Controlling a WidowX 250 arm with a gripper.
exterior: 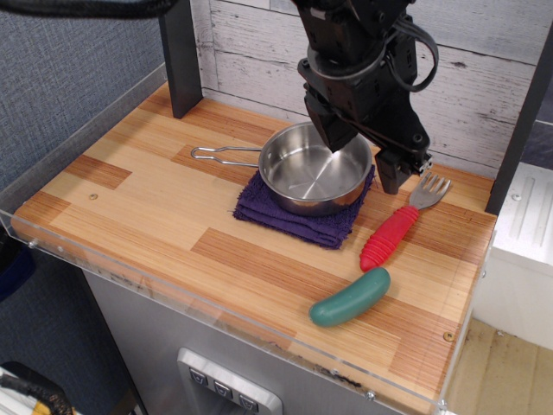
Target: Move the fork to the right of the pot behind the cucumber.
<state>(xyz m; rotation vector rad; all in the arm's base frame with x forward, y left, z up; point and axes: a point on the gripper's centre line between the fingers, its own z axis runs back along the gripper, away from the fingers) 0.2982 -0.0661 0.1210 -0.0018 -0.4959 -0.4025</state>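
The fork [390,233], with a red ribbed handle and grey tines, lies flat on the table right of the pot [313,171] and behind the teal-green cucumber [350,297]. Its tines point toward the back wall. The shiny pot sits on a purple cloth, with its wire handle pointing left. My gripper [364,152] hangs above the pot's right rim and left of the fork's tines. Its fingers are spread apart and hold nothing.
A purple cloth [289,218] lies under the pot. A dark post [180,56] stands at the back left. A clear acrylic lip [216,316] runs along the table's front edge. The wood-plank wall is close behind the arm.
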